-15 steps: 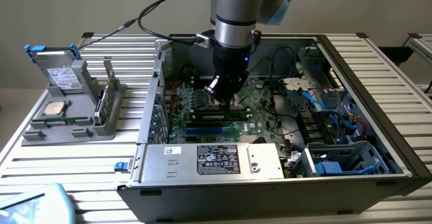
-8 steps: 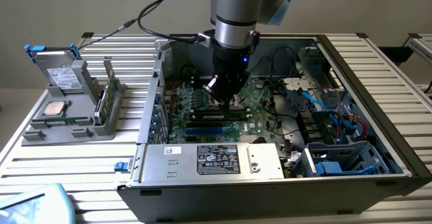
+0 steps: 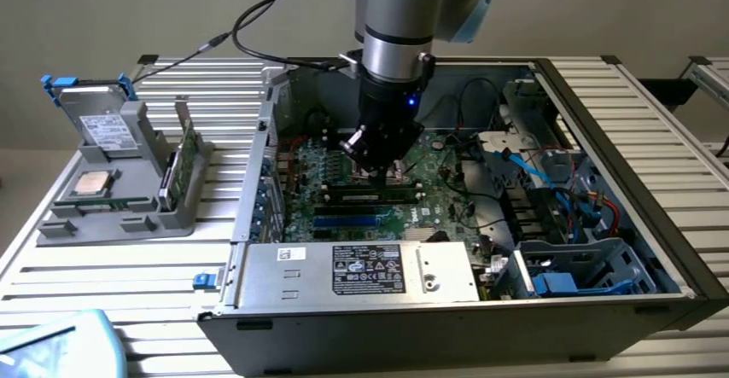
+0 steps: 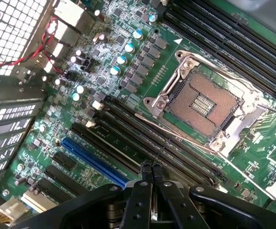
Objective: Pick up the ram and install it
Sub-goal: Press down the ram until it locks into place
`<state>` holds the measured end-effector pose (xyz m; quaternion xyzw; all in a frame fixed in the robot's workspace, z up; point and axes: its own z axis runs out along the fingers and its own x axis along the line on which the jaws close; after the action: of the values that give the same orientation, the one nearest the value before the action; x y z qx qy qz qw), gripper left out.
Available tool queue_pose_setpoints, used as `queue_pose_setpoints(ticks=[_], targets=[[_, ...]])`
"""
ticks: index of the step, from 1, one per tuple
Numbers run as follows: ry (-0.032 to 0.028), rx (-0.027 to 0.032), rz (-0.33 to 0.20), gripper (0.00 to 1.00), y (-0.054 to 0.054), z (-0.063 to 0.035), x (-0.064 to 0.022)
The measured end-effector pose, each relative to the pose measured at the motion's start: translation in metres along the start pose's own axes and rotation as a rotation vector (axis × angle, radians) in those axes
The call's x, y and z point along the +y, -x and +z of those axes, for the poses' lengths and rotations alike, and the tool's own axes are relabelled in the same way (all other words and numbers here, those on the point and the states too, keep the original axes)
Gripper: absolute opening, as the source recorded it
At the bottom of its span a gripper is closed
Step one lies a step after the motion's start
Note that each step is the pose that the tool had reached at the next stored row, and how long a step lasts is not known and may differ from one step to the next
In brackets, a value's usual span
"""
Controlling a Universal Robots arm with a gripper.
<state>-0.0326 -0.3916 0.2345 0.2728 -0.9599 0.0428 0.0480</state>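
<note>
My gripper (image 3: 378, 165) is down inside the open computer case, just over the green motherboard (image 3: 341, 166). In the wrist view its fingertips (image 4: 151, 168) are shut against each other with nothing between them, right above the long black memory slots (image 4: 128, 143). A thin green strip runs along the slot under the tips; I cannot tell whether it is a seated stick. A ram (image 3: 183, 156), a narrow green board, stands on edge in the grey holder (image 3: 125, 212) at the exterior view's left, far from the gripper.
The open processor socket (image 4: 202, 102) lies beside the slots, with more black slots (image 4: 223, 43) past it. A silver drive (image 3: 101, 122) and a square chip (image 3: 91, 183) rest in the holder. The power supply (image 3: 358, 271), cables (image 3: 547, 182) and case walls (image 3: 259, 165) hem in the board.
</note>
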Motion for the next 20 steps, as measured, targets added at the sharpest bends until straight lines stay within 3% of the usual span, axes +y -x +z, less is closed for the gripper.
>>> queue_pose_setpoints(ticks=[6, 10, 15, 20], targets=[[0.0028, 0.0009, 0.064, 0.1, 0.0, 0.0, 0.0], [0.0015, 0.006, 0.104, 0.1, 0.0, 0.0, 0.0], [-0.0139, 0.019, 0.14, 0.1, -0.0002, -0.0015, -0.0001], [-0.0253, 0.0294, 0.173, 0.1, -0.0005, -0.004, -0.0003]])
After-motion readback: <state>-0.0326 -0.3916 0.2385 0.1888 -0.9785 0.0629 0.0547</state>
